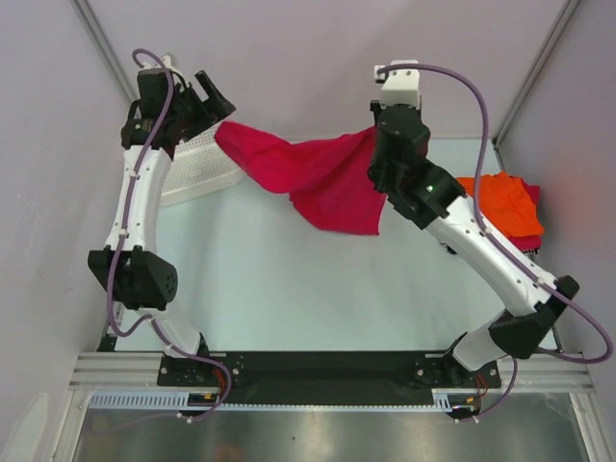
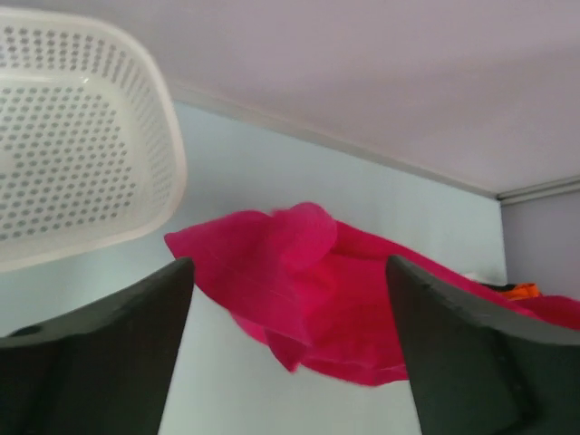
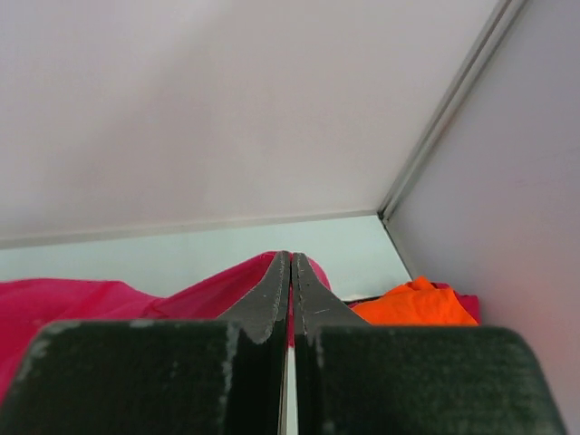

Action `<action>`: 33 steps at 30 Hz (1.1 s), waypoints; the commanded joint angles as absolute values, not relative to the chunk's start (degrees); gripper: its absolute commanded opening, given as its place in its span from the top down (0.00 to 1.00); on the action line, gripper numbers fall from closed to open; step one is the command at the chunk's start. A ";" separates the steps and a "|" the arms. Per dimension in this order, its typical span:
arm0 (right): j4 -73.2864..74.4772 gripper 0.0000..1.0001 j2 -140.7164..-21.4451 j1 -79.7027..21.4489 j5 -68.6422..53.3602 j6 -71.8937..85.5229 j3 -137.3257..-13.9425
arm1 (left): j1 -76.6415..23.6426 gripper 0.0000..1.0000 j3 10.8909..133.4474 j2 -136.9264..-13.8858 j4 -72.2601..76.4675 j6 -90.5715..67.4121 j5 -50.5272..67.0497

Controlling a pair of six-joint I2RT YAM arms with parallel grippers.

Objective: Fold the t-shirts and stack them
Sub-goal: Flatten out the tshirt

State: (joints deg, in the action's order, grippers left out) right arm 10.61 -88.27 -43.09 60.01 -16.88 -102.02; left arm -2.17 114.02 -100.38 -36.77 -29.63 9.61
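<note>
Left gripper [image 2: 290,362] released beside basket [image 2: 82,145]; right gripper [image 3: 290,299] clenched on crimson t-shirt [image 1: 318,178]. Lower slowly, spread flat.

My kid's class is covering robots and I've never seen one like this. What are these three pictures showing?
Two robot arms are bolted to the near edge of a table. One picture looks down from above; the other two come from small cameras on each wrist, looking past the fingers. The right hand is shut on a crimson t-shirt, holding one end up. The left hand stands open, with the shirt's other end just in front of it, not gripped. A white mesh basket sits at the far left, and an orange t-shirt lies at the right on top of another crimson piece.
</note>
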 commanded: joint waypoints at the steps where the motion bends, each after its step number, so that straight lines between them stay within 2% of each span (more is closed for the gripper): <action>1: 9.31 1.00 -82.62 -44.82 64.42 -17.14 -100.13 | 2.11 0.00 116.36 -104.49 -49.19 -29.18 11.69; 4: 9.84 1.00 -82.18 -45.17 64.16 -16.26 -98.00 | 2.20 0.00 111.13 -105.65 -54.49 -26.99 12.04; 8: 9.50 1.00 -83.40 -46.75 64.33 -19.94 -101.50 | 1.93 0.00 96.09 -96.62 -47.92 -26.46 14.76; 10: 6.35 1.00 -83.93 -49.21 65.47 -24.49 -102.65 | 1.32 0.00 89.76 -94.32 -45.89 -26.37 17.48; 12: -3.04 1.00 -84.55 -51.49 66.70 -35.03 -104.32 | 0.62 0.01 85.98 -92.46 -43.77 -25.93 18.80; 14: -11.46 1.00 -85.69 -55.09 66.88 -45.28 -108.51 | -1.56 0.00 85.26 -92.20 -43.77 -25.58 19.60; 18: -17.82 1.00 -89.90 -60.02 66.18 -56.29 -117.57 | -6.14 0.00 85.34 -91.67 -43.07 -25.31 19.87; 24: -35.32 1.00 -90.88 -70.39 63.98 -73.71 -119.79 | -10.98 0.01 84.99 -92.28 -40.69 -27.06 19.69; 29: -43.24 1.00 -85.63 -73.57 63.81 -75.95 -115.59 | -12.04 0.00 85.08 -93.95 -40.52 -26.81 18.64; 32: -34.32 1.00 -81.67 -67.09 63.89 -64.38 -109.35 | -12.04 0.00 85.52 -95.01 -40.96 -26.54 18.37; 33: -29.41 1.00 -80.87 -60.19 62.94 -58.07 -108.29 | -12.04 0.00 86.13 -95.36 -41.13 -26.46 18.37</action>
State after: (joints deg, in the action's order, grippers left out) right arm -33.98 -87.09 -71.66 64.47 -69.49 -111.59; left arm -11.88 84.47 -94.26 -42.11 -26.92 18.52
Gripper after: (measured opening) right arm 0.009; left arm 0.996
